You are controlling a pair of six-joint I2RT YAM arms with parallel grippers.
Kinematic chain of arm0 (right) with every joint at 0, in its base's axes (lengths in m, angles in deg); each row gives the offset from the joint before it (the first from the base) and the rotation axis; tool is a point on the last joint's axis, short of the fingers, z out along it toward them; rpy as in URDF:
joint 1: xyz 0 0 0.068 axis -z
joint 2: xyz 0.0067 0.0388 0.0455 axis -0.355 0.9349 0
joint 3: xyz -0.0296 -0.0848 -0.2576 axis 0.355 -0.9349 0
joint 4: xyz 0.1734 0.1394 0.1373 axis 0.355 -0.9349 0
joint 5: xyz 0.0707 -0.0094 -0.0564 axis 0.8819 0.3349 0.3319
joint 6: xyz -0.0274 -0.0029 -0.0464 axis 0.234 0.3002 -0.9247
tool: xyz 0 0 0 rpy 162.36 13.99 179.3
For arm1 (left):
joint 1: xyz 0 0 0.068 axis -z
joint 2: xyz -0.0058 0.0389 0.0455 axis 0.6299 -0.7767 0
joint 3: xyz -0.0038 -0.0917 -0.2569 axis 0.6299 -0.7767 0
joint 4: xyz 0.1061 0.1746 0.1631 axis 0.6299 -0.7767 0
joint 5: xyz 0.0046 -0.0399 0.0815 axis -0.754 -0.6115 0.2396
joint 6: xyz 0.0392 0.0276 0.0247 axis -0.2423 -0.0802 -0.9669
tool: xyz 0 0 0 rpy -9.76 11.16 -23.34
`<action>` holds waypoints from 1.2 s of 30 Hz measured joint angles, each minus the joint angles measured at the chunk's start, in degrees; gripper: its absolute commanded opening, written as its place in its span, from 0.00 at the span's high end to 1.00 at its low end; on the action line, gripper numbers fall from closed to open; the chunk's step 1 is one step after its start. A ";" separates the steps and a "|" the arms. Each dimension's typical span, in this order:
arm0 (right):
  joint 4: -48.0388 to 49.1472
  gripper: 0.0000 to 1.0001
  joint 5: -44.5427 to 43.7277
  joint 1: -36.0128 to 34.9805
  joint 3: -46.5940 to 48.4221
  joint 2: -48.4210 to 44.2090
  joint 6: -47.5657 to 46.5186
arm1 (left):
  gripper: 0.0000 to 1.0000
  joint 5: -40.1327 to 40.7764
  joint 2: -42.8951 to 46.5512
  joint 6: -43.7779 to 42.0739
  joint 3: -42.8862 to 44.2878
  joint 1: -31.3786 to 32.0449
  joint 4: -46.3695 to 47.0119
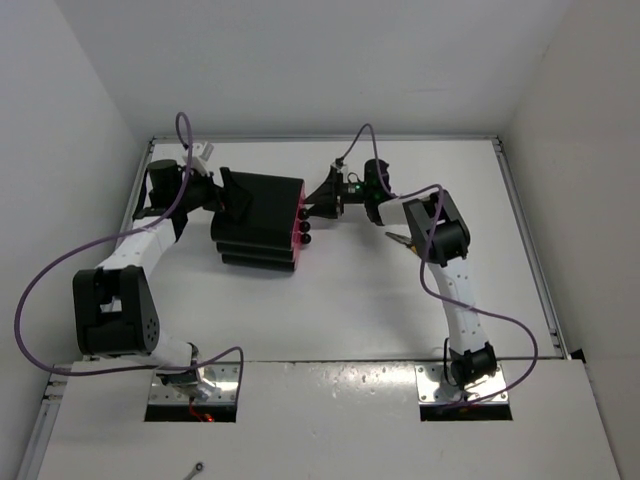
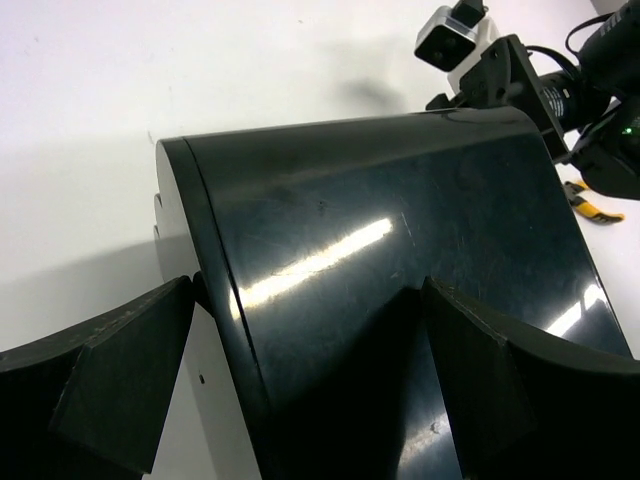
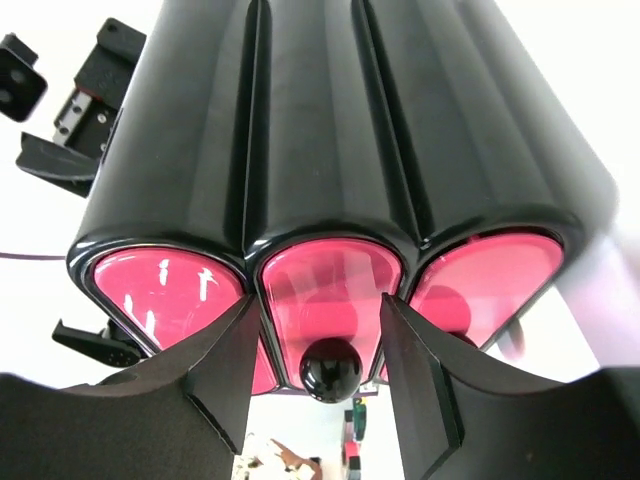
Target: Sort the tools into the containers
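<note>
The black cabinet (image 1: 258,215) lies with its three magenta-pink drawers (image 1: 298,226) facing right. In the right wrist view the drawer fronts (image 3: 330,290) all sit flush in it. My right gripper (image 1: 320,200) (image 3: 318,320) is open; the middle drawer's round black knob (image 3: 331,370) sits between its fingers, touching neither. My left gripper (image 1: 228,195) (image 2: 310,290) is open wide at the cabinet's rear edge (image 2: 210,280), one finger (image 2: 110,390) beside the back and the other over the glossy side. Yellow-handled pliers (image 1: 400,240) (image 2: 592,206) lie on the table under the right arm. The end of a metal tool also shows at the near edge.
White walls close in the table (image 1: 350,300) at the back and on both sides, with a raised rail (image 1: 530,260) along the right edge. Purple cables (image 1: 40,290) loop off both arms. The end of the metal tool (image 1: 198,467) lies on the near plate.
</note>
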 measured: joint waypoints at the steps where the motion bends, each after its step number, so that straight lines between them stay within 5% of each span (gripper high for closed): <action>1: -0.02 0.48 -0.07 0.48 -0.98 -0.59 0.00 | 0.00 -0.15 0.39 0.31 -0.46 0.02 -0.07; 14: 2.69 0.49 1.14 9.53 -17.92 -16.17 -0.15 | 0.00 0.17 1.03 2.99 -1.18 -0.04 -0.87; 25: 4.52 0.49 2.40 0.63 -20.48 -20.41 -0.07 | 0.00 0.70 -0.31 3.65 0.37 -0.04 -2.56; 36: 2.49 0.49 2.29 -0.68 -20.44 -20.41 -0.22 | 0.00 0.57 -1.95 4.39 1.99 -0.04 -3.21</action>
